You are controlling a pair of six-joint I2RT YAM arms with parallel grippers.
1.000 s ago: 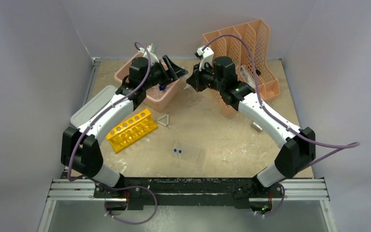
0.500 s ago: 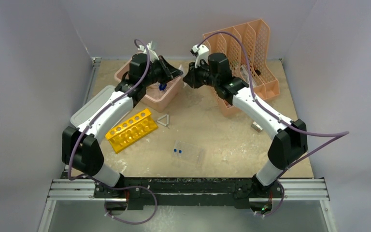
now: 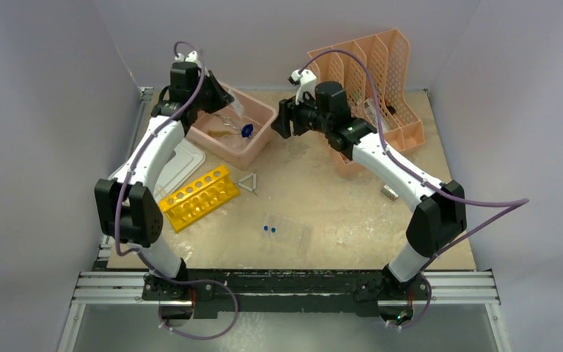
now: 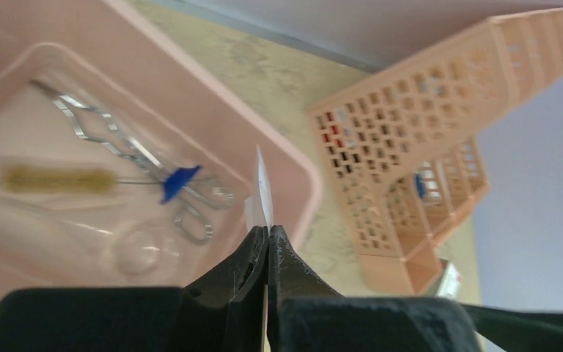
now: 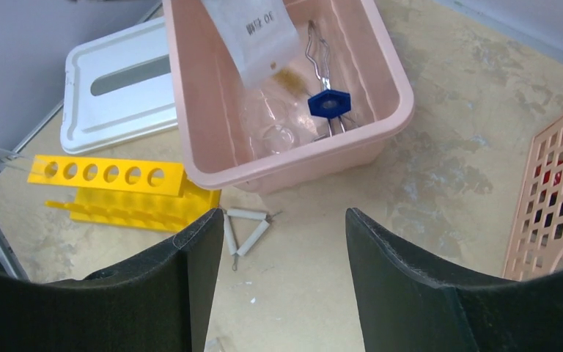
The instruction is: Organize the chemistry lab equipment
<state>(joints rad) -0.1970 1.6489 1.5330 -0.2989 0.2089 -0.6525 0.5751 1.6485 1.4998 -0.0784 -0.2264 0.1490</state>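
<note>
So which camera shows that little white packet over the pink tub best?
The right wrist view: the white packet faces it, print showing. The left wrist view sees it edge-on, pinched in the left pincer; the top view shows only a small pale flap.

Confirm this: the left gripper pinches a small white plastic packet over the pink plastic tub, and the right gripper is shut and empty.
Wrong on one point: the right gripper is open, not shut, as the right wrist view shows. The rest holds.

One yellow test-tube rack [image 3: 199, 196], one wire triangle [image 3: 248, 182], two blue-capped vials [image 3: 265, 229], one clear tray [image 3: 295, 232], one pair of metal tongs [image 4: 141, 152], one pink tub [image 3: 243, 152], one grey lid [image 3: 188, 163], one peach file holder [image 3: 396, 81], one white packet [image 5: 253, 33]
</note>
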